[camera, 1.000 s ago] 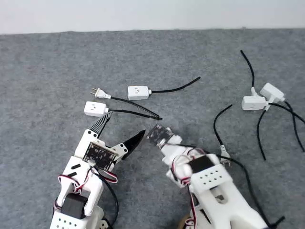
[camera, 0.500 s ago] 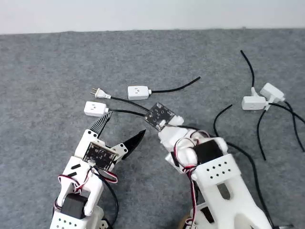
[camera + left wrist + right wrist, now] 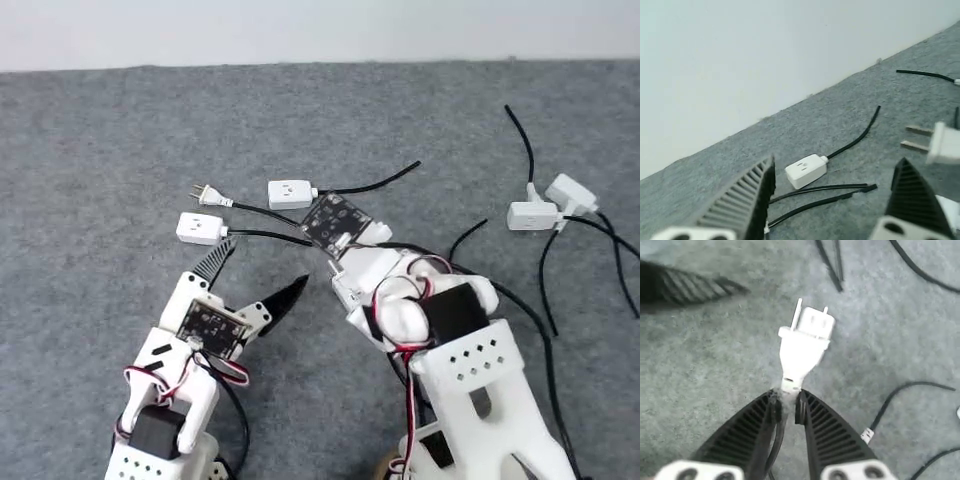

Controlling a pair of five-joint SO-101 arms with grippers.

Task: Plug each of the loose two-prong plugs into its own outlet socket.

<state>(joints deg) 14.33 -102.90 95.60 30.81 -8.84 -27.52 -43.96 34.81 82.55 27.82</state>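
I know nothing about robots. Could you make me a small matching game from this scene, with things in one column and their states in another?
Things:
1. left gripper
2. right gripper
3. loose plug

States:
A. lying on the carpet near a socket
B. open, holding nothing
C. shut on the held plug

Pairs: 1-B, 2-C, 3-A.

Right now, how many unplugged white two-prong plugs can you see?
2. One white two-prong plug lies left of a white socket; the other plug is in the right gripper. More may be hidden.
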